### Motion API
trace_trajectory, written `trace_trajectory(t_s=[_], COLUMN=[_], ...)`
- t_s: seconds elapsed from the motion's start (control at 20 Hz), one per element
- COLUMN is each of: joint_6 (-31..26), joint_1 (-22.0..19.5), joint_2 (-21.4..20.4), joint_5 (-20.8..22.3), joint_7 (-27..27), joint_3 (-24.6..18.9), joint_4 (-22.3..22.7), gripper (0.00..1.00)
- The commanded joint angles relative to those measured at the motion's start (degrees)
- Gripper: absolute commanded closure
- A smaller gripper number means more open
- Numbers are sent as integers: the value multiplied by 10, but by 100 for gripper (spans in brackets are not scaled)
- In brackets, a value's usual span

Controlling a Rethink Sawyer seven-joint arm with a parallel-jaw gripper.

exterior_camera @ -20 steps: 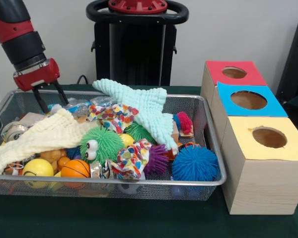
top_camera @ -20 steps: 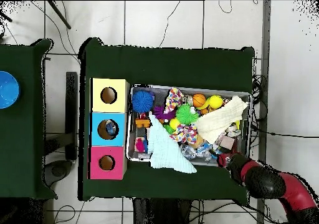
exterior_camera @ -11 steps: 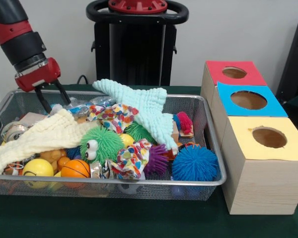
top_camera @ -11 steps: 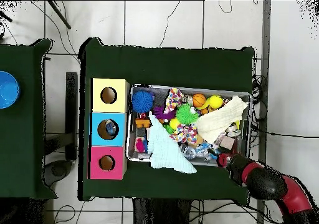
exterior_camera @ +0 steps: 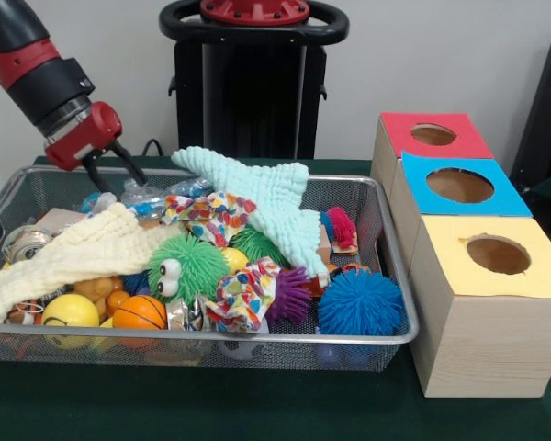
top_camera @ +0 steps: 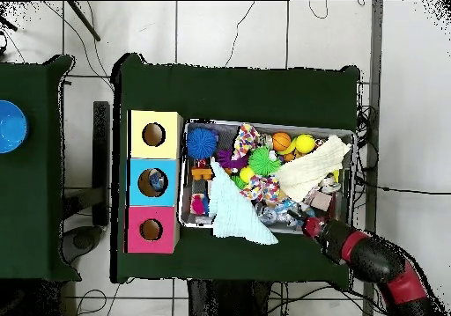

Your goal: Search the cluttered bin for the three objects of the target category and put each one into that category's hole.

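Green tabletop, mesh bin (exterior_camera: 367,338) packed with toys | gripper (exterior_camera: 117,172) hangs at the back rim, fingers spread, holding nothing | still search phase imo | crinkly clear packets (exterior_camera: 145,196) sit just under the tips | next: drop down, pinch one

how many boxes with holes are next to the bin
3, in a row beside the bin: yellow box nearest the camera, blue box in the middle, red box farthest.

Pale wall (exterior_camera: 441,55), white tiled floor (top_camera: 229,31), green-covered table (top_camera: 238,92)
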State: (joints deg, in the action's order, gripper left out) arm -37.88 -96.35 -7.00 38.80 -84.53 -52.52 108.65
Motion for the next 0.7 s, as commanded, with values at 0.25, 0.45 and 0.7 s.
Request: trace_trajectory(t_s=[0.25,0.45,0.7], joint_6=[-128,-134,-113], joint_1=[-12,-9,-3], joint_2=[126,129,120], joint_5=[-26,-6,36], joint_7=[223,220,220], joint_3=[8,10,26], joint_4=[-44,-49,-47], gripper=[0,0,0])
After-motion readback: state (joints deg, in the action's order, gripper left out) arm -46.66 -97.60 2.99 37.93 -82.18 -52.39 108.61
